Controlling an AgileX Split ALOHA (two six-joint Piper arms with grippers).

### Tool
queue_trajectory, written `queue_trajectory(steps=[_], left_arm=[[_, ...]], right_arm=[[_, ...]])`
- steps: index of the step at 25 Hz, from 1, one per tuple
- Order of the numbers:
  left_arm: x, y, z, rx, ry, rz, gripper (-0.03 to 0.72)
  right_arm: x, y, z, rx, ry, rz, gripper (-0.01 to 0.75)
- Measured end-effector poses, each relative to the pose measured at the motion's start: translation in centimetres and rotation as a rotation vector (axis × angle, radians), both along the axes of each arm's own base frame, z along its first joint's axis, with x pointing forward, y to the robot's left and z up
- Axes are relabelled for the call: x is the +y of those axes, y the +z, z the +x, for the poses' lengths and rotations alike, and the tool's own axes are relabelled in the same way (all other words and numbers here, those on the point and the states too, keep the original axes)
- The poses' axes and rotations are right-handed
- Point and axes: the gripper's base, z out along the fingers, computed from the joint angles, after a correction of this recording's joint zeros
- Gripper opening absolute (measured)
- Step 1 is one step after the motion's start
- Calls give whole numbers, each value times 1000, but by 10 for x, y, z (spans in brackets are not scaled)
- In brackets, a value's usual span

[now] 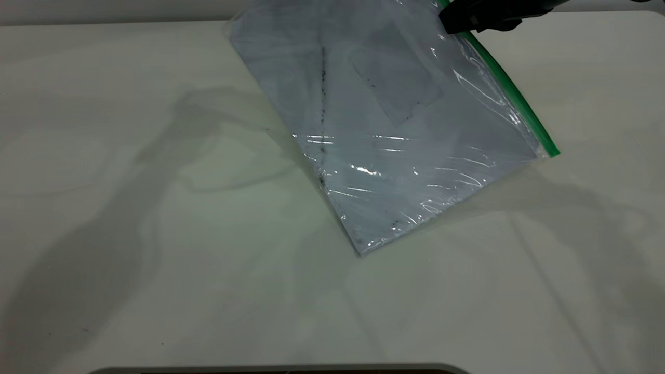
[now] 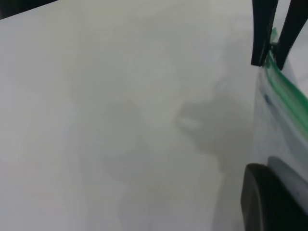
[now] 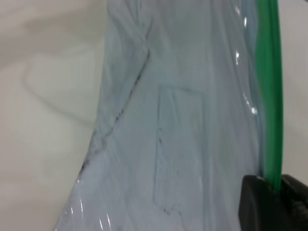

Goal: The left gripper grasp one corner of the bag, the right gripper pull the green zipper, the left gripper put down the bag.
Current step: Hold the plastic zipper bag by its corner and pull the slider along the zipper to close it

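The bag [image 1: 395,130] is a clear pouch with a white sheet inside. It hangs tilted, its lowest clear corner [image 1: 359,252] touching the table. The green zipper [image 1: 519,104] runs along its right edge and also shows in the right wrist view [image 3: 269,91]. My right gripper [image 1: 460,23] is shut on the green strip near the top of the exterior view, one finger on each side [image 3: 276,192]. My left gripper [image 2: 276,192] is out of the exterior view. In its wrist view it holds the bag edge [image 2: 288,96], with the right gripper [image 2: 274,45] farther along the strip.
The white table [image 1: 156,208] lies under and around the bag. Arm shadows fall across its left half. A grey rounded edge [image 1: 280,369] shows at the front of the table.
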Motion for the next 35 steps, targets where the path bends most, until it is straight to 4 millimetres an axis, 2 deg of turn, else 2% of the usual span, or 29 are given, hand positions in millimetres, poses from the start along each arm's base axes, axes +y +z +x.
queue_trajectory(steps=[18, 35], left_arm=[[44, 12, 18, 5, 111, -24, 53], [55, 18, 20, -6, 132, -21, 53]], right_arm=[[-1, -1, 0, -5, 13, -26, 61], [-5, -10, -10, 131, 26, -89, 61]])
